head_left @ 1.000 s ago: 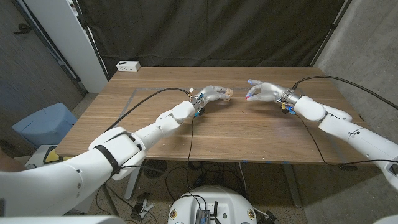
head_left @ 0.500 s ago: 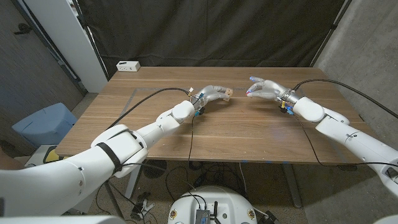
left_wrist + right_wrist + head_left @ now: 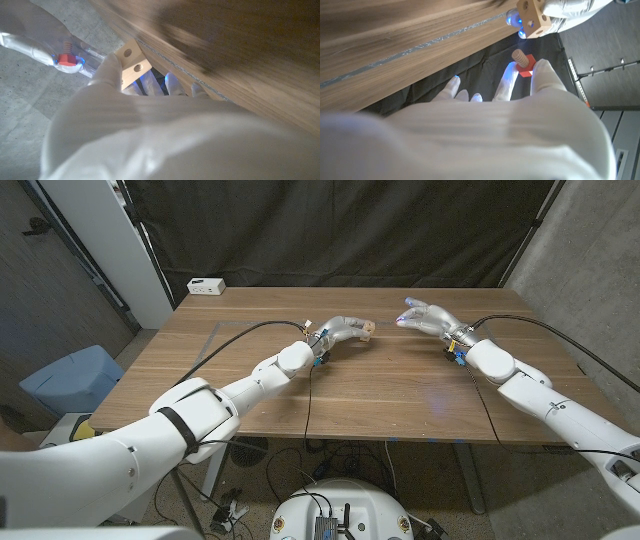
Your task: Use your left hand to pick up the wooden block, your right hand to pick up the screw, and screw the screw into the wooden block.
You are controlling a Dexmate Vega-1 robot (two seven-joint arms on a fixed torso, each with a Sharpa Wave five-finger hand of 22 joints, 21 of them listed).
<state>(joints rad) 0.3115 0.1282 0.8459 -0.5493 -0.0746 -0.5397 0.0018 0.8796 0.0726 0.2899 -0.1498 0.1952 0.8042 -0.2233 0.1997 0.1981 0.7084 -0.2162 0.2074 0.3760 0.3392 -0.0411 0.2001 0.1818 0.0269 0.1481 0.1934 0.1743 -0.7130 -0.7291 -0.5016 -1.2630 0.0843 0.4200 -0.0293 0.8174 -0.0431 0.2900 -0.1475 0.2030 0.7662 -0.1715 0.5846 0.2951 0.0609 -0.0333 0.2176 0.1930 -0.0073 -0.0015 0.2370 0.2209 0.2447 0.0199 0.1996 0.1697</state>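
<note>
my left robot hand (image 3: 343, 332) was up above the middle of the desk (image 3: 260, 415), grasping the wooden block (image 3: 367, 331) at its fingertips. in the left wrist view the wooden block (image 3: 132, 63) showed as a pale piece with two round holes in one face, pinched between my fingers (image 3: 111, 70). my right robot hand (image 3: 428, 318) was raised over the desk too, near the left one and facing it, with a gap between them. it was grasping the screw (image 3: 523, 62), which had a red head and a tan threaded shaft, held between two fingertips (image 3: 543, 67). in the right wrist view the shaft pointed to the left of the wooden block (image 3: 533, 18) and stood just short of it, not touching. the same screw (image 3: 68, 59) appeared in the left wrist view as a red piece in the far hand. a small white box (image 3: 206, 285) lay at the desk's far left corner.
</note>
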